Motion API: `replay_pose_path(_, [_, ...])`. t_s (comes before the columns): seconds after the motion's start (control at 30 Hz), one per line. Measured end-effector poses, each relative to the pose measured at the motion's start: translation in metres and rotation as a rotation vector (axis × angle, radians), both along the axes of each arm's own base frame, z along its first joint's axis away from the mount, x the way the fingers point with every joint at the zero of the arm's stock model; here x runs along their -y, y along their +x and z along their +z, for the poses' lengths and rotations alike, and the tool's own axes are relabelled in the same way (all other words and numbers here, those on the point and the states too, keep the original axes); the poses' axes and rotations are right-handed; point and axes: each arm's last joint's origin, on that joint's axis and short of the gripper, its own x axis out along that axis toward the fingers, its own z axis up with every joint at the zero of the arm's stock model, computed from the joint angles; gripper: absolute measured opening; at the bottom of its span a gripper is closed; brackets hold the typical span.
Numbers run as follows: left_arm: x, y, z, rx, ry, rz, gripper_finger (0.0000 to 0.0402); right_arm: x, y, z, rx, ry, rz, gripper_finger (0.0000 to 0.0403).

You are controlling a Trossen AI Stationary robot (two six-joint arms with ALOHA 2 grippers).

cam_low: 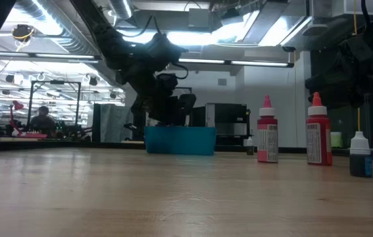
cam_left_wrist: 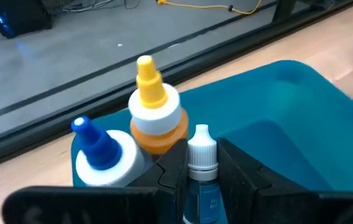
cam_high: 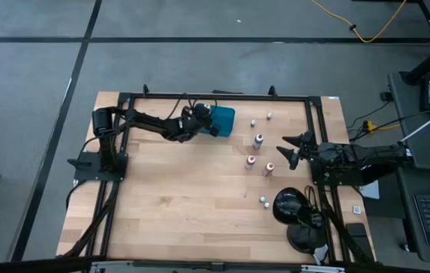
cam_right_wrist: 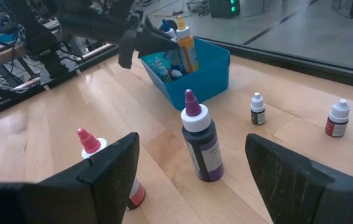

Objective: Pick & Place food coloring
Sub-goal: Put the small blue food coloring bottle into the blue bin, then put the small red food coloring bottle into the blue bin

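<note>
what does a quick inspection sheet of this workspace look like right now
surface: bare wooden table.
job's things: teal tray holds a yellow-capped bottle and a blue-capped bottle; purple-capped bottle and several small bottles stand loose on the wood.
clutter: black round objects at the table's near right corner.
grippers: left gripper shut on a small white-capped blue bottle over the tray; right gripper open, empty, facing the purple-capped bottle.
cables: yellow cable on the floor.
surroundings: a person at a far bench.
</note>
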Motion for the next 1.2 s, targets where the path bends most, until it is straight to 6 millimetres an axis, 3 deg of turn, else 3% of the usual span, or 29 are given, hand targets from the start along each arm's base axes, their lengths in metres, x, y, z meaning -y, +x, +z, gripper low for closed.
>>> replay_pose_path(0.6, [0.005, -0.009, -0.014, 0.002, -0.059, -0.028, 0.0065, 0.0, 0.0, 0.0, 0.0, 0.0, 0.0, 0.0294])
replay_pose_path(1.2, [0.006, -0.009, -0.013, 0.003, -0.053, -0.016, 0.0149, 0.0, 0.0, 0.0, 0.0, 0.0, 0.0, 0.0294])
